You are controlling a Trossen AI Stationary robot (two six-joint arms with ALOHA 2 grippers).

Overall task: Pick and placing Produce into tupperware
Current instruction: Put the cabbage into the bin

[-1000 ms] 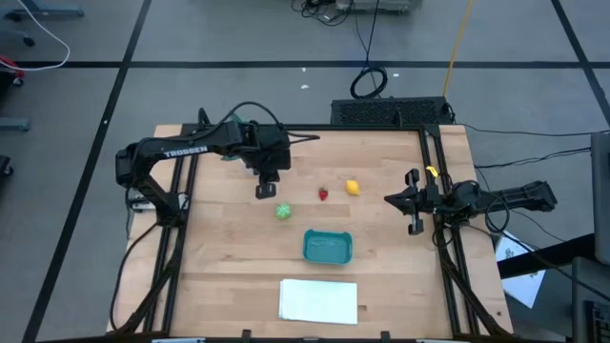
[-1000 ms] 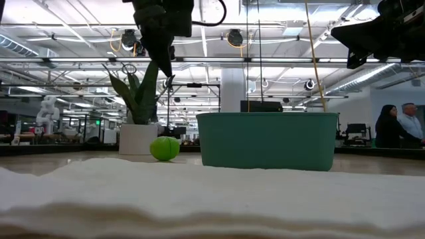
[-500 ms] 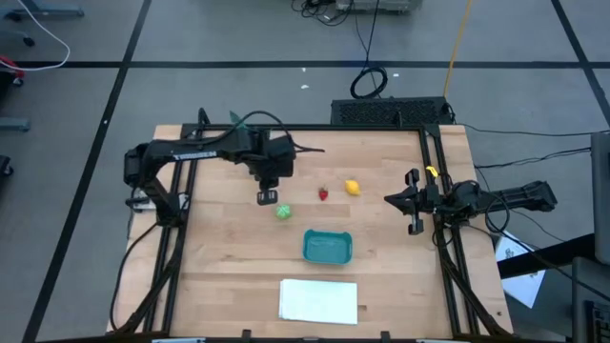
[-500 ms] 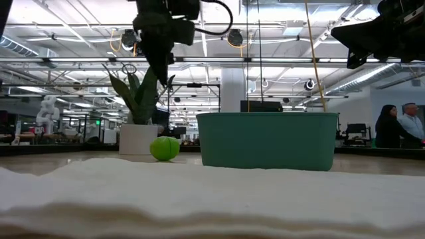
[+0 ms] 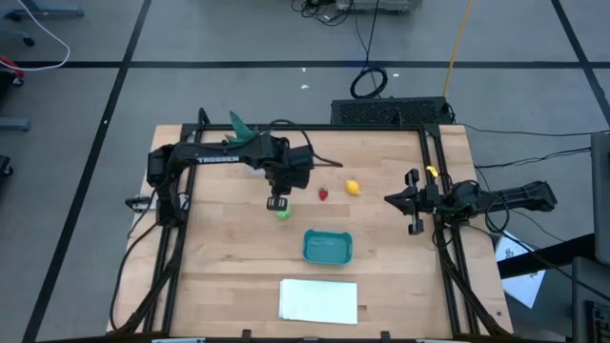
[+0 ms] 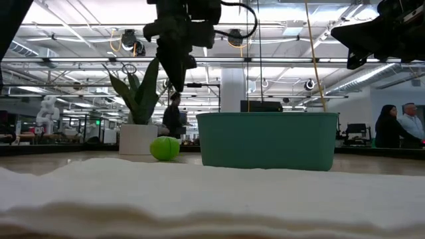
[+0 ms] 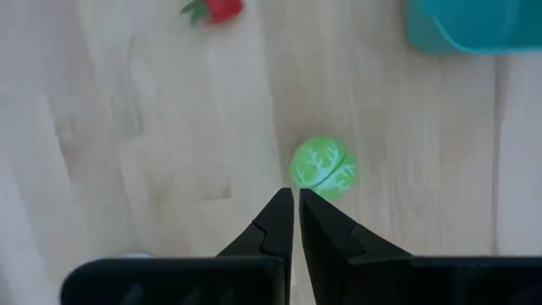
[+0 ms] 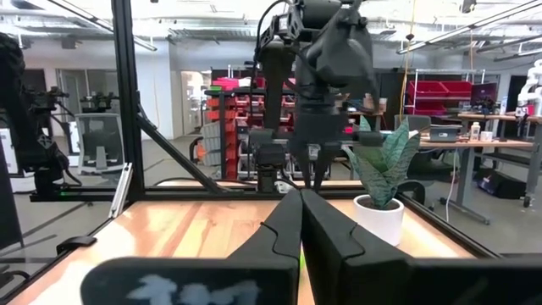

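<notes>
Three toy fruits lie loose beside the teal tupperware [image 5: 327, 247]. Left gripper [image 7: 295, 201], fingers clenched and empty, is poised above the green ball [image 7: 323, 166], probably lining up. Right gripper [image 5: 412, 202], clenched, is parked aside.

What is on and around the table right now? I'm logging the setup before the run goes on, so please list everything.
round green piece: one, green, on the table just ahead of the left pincer
strawberry-like piece: one, red, mid-table, between the green and yellow pieces
lemon-like piece: one, yellow, beside the red one, toward the right arm
tupperware: one, teal-blue, empty, nearer the front edge than the fruit
flat white rectangle: one, white, at the front edge
potted plant: one, green in a white pot, back left of the table
table: one, light wood
people: three, far off in the room
left pincer: shut, above the green piece
right pincer: shut, waiting at the right edge
</notes>
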